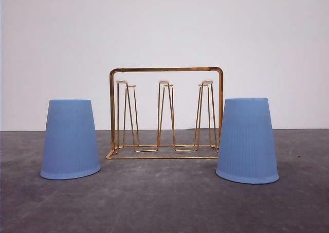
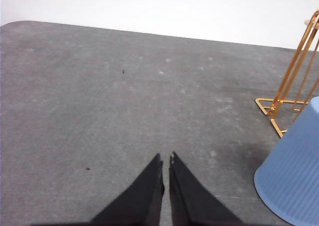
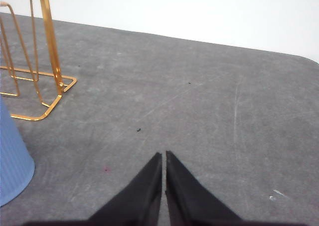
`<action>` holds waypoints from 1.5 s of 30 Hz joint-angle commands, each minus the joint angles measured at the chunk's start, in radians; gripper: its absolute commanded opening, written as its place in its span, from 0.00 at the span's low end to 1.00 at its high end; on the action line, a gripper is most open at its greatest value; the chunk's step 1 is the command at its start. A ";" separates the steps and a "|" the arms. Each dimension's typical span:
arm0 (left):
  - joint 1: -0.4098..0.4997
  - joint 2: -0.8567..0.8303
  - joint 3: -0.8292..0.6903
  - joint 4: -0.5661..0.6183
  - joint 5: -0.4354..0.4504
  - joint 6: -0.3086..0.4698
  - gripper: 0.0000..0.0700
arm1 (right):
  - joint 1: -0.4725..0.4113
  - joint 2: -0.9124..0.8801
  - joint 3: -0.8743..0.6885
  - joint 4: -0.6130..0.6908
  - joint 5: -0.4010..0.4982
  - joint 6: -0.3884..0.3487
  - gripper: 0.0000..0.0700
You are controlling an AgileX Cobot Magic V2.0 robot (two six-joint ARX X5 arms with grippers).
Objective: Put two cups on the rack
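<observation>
Right cup (image 1: 247,140): nearest in the front view, lower right of the frame, standing mouth-down on the tabletop (image 1: 164,202), just beside the rack's right end; whether they touch I cannot tell.
Left cup (image 1: 70,139): lower left of the front frame, also mouth-down, a small gap between it and the rack's left end.
Rack (image 1: 165,112): centre of the front frame, a little behind the two cups, gold wire, upright on its flat base, three pairs of loop prongs under the arched frame, all bare.
Left gripper (image 2: 165,158): bottom centre of the left wrist view, black jaws pressed nearly together with a thin slit between the tips, pinching nothing, above bare tabletop; a cup sits at the lower right edge of that frame and a rack corner at the right edge.
Right gripper (image 3: 163,154): bottom centre of the right wrist view, jaws likewise closed to a slit, holding nothing; a cup at the lower left edge, the rack in the upper left.
Wall (image 1: 164,27): plain white, behind the tabletop.
</observation>
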 commanded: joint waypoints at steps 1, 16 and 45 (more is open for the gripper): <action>0.001 -0.001 -0.015 -0.005 0.000 -0.003 0.00 | 0.001 0.000 -0.005 0.013 0.000 0.008 0.02; 0.001 -0.001 -0.015 -0.005 0.000 -0.032 0.00 | 0.001 0.000 -0.005 0.018 -0.005 0.055 0.02; 0.000 0.727 0.993 -0.321 0.167 -0.043 0.01 | 0.013 0.776 0.948 -0.365 -0.113 0.112 0.01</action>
